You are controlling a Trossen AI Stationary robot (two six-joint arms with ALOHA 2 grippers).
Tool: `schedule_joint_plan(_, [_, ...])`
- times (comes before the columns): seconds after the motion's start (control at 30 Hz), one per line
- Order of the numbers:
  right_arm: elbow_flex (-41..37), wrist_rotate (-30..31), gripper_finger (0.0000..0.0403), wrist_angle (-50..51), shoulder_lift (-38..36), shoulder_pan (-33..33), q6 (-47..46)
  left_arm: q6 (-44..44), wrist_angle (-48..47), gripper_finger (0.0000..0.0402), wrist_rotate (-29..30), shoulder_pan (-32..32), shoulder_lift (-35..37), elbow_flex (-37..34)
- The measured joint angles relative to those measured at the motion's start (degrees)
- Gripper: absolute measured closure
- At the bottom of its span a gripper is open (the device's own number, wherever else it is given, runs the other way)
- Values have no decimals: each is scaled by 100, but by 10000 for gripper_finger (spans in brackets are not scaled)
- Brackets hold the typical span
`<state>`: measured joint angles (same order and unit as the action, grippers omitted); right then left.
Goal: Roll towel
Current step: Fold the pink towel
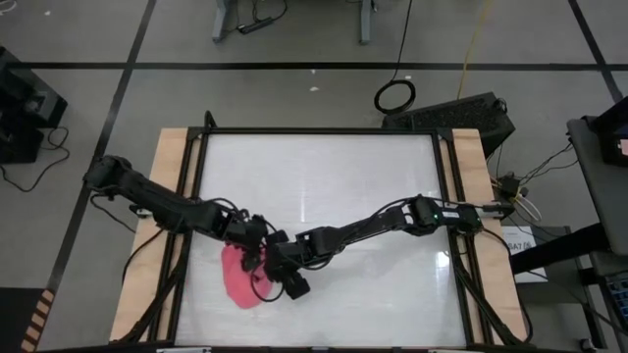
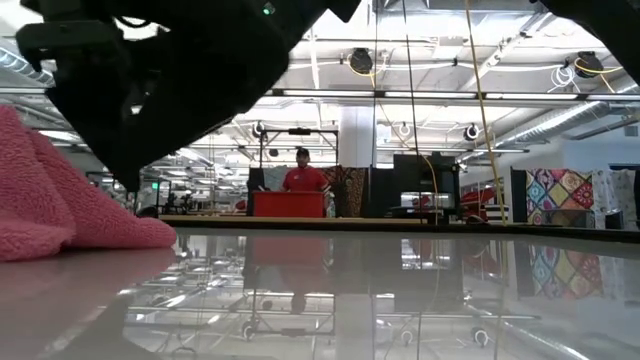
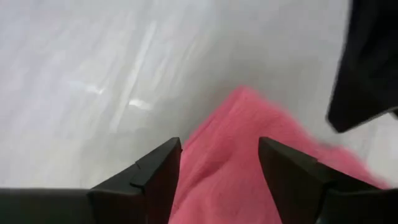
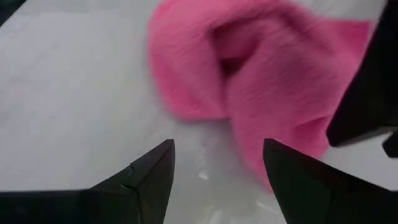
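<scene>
the towel (image 1: 238, 278) is seen bunched in a loose pink heap on the glossy white counter (image 1: 373, 196), at the near left part of it. in the right wrist view the towel (image 4: 261, 81) is folded over on itself with a hollow between two thick lobes. in the low view it (image 2: 60, 205) is shown at the far left edge of the picture, resting on the counter surface.

the left gripper (image 1: 257, 235) is placed over the far edge of the towel; its jaws are released, and pink cloth (image 3: 217, 168) is seen between and beyond them, not pinched. whether the fingertips touch the cloth cannot be told.

the right gripper (image 1: 291, 279) is reached across from the right side and is set just beside the towel's right edge, close to the left gripper. its jaws are released too, with bare counter between them (image 4: 214, 180) and the towel just ahead.

in the low view a person in a red top (image 2: 303, 175) is noted well beyond the counter, behind a red box (image 2: 288, 203).
</scene>
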<state>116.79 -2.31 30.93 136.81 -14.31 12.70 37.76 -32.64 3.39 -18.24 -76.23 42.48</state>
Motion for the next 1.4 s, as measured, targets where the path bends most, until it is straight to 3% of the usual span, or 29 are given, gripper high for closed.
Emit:
schedule_joint_plan(0.17, [0, 381, 167, -455, 2, -1, 25, -37, -1744, 178, 161, -4, 150, 682])
schedule_joint_plan(0.6, [-38, 364, 167, -1196, 128, -4, -157, 541, -5703, 178, 746, -33, 789, 2623])
schedule_joint_plan(0.73, [-177, 82, 167, -1622, 192, -25, -176, 744, -5563, 178, 885, -134, 1303, 2882])
schedule_joint_plan(0.93, [-247, -74, 167, -1967, 273, -193, -113, 1087, -4876, 178, 1897, -587, 1932, 2920])
schedule_joint_plan(1.1, [-247, -59, 174, -2141, 286, -186, -113, 939, -4384, 178, 2065, -689, 2008, 2905])
schedule_joint_plan(1.4, [-238, -375, 262, -2447, 353, -103, -177, 976, -4354, 178, 2145, -633, 1596, 2898])
